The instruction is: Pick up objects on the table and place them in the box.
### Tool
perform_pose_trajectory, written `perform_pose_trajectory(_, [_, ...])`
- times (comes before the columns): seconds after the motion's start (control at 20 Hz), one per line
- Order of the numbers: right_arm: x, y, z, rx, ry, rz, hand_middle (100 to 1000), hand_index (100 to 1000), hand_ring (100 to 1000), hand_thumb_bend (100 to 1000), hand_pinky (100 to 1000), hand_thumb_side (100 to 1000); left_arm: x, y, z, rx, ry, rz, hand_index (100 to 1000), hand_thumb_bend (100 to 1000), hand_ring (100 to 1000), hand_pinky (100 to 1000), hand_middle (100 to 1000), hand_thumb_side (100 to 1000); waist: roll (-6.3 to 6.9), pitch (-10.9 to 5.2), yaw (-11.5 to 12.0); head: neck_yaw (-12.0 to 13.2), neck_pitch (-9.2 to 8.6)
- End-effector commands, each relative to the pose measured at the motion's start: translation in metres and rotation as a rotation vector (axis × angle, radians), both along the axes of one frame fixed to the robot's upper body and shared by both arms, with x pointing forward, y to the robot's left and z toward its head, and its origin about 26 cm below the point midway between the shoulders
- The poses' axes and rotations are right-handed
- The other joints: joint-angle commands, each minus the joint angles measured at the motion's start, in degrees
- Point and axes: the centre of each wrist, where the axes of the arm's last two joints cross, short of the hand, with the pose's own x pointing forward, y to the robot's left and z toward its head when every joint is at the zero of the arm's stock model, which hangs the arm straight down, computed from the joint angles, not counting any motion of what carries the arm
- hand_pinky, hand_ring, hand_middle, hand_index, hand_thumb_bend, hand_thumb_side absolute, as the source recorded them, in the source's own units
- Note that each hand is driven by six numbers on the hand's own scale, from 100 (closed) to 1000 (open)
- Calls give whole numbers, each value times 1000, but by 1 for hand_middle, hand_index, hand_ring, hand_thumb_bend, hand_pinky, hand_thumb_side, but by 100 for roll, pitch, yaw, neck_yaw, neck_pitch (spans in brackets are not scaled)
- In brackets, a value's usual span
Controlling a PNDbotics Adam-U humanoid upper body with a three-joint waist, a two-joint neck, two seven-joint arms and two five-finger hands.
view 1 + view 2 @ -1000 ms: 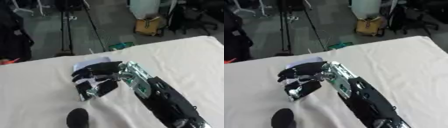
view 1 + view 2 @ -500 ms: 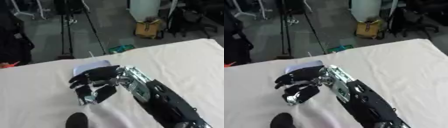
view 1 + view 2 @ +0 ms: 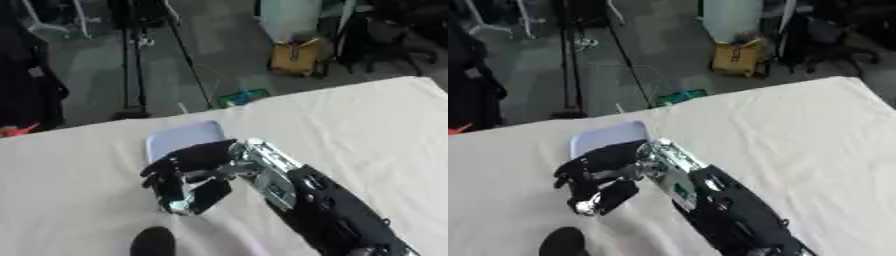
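Observation:
My right hand [image 3: 194, 176] reaches in from the lower right and hovers at the near edge of a flat, pale blue box [image 3: 182, 139] on the white-covered table [image 3: 367, 130]. Its fingers [image 3: 162, 172] are curled toward the thumb, which sits below them. Bare cloth shows in the gap between them, so I see nothing held. A round black object [image 3: 153, 243] lies on the table near the front edge, below the hand. Part of the box is hidden by the hand. My left hand is out of view.
Beyond the table's far edge the floor holds a black tripod stand [image 3: 133, 55], a yellow box [image 3: 295, 56], a small green item [image 3: 245, 96] and chair legs at the right. The table's right half is plain cloth.
The fingers of the right hand are closer to the thumb than before. The whole picture has shifted slightly, so the camera moved; the hand stays at the box's near edge.

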Motion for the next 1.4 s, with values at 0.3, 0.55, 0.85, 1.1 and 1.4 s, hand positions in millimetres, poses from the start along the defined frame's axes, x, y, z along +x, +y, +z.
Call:
perform_pose_trajectory(0.3, [5,-9,23,-396,-101,249,1000,1000,1000,100,1000,1000,-1,-1,8,4,-30,-6,905,100,1000,991,1000,995,12,-64,33,-8,-115])
perform_pose_trajectory(0.55, [4,-9,32,-410,-140,236,1000,1000,1000,117,1000,979,-1,-1,8,2,-26,-8,905,100,1000,993,1000,997,10,-63,0,14,-142])
perform_pose_trajectory(0.85, [5,-11,41,-423,-173,215,1000,1000,1000,130,1000,975,-1,-1,8,2,-27,-12,905,100,1000,995,1000,998,13,-30,8,16,-187])
perform_pose_trajectory(1.1, [8,-10,43,-416,-166,204,1000,1000,1000,127,1000,971,0,-2,9,0,-29,-16,904,100,1000,995,1000,998,31,15,48,-20,-293])
perform_pose_trajectory(1.4, [10,-9,37,-411,-149,196,1000,1000,1000,136,1000,963,0,-4,9,-6,-29,-22,904,100,1000,999,1000,1000,49,44,60,-36,-348])
